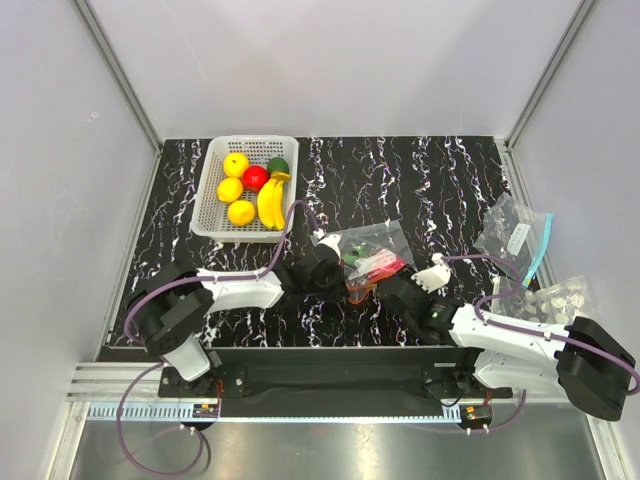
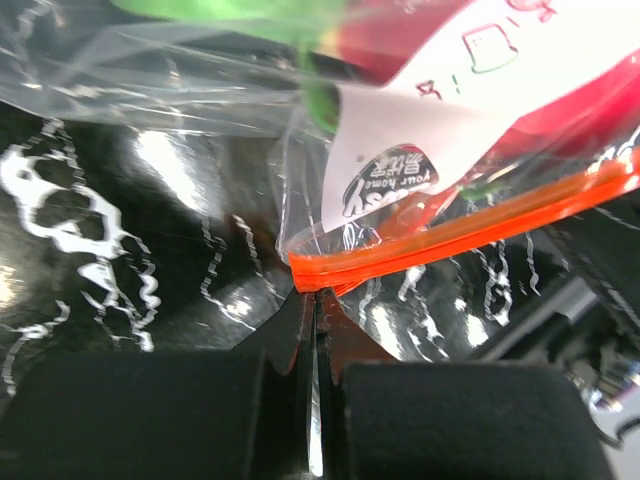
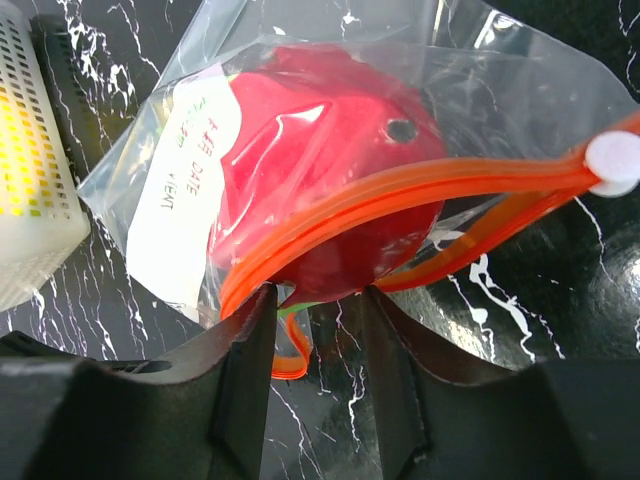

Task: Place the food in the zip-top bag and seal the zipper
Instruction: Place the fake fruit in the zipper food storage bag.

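The clear zip-top bag (image 1: 372, 250) lies mid-table with the pink-red dragon fruit (image 3: 330, 150) inside it. My left gripper (image 2: 318, 295) is shut on the left end of the red-orange zipper (image 2: 470, 230). My right gripper (image 3: 318, 300) is open, with its fingers either side of the dragon fruit's lower end and a loop of zipper (image 3: 400, 190) between them. The zipper is parted, with the white slider tab (image 3: 612, 162) at its far right end. The banana bunch (image 1: 270, 203) and the round yellow fruits (image 1: 236, 164) lie in the basket.
The white mesh basket (image 1: 210, 190) stands at the back left and also holds a red fruit (image 1: 256, 177) and a green piece (image 1: 278, 165). A clear bag with a teal edge (image 1: 515, 238) and a bubbled sheet (image 1: 555, 298) lie at the right.
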`<action>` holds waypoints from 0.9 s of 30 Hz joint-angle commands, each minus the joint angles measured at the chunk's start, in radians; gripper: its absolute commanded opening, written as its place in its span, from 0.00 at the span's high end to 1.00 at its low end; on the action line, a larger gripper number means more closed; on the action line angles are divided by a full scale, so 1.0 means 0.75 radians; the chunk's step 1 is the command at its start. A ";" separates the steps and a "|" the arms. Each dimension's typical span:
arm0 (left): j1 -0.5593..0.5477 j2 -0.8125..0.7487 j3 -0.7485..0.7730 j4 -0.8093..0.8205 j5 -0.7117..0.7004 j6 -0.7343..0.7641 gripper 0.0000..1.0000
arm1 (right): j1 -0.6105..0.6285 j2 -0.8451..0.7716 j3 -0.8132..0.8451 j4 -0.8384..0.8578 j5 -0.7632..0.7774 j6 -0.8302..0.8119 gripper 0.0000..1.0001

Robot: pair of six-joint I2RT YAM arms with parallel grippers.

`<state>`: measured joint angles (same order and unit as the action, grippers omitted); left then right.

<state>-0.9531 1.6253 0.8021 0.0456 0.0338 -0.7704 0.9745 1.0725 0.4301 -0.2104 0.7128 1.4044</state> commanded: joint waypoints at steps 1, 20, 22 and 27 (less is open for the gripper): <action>0.007 0.005 0.015 0.021 -0.108 0.037 1.00 | -0.033 -0.002 0.036 0.013 0.046 -0.032 0.56; -0.006 -0.300 0.151 -0.163 0.031 0.047 1.00 | -0.091 -0.100 0.130 0.033 -0.044 -0.404 0.41; 0.019 -0.306 0.162 -0.177 0.067 0.035 1.00 | -0.091 -0.219 0.112 0.021 -0.065 -0.473 0.41; 0.144 -0.289 0.209 -0.169 0.180 0.033 1.00 | -0.093 -0.431 0.169 -0.253 -0.038 -0.598 0.43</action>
<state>-0.8856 1.4216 0.9035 -0.0799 0.0994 -0.7444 0.9138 0.8139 0.5148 -0.2699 0.6613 1.0676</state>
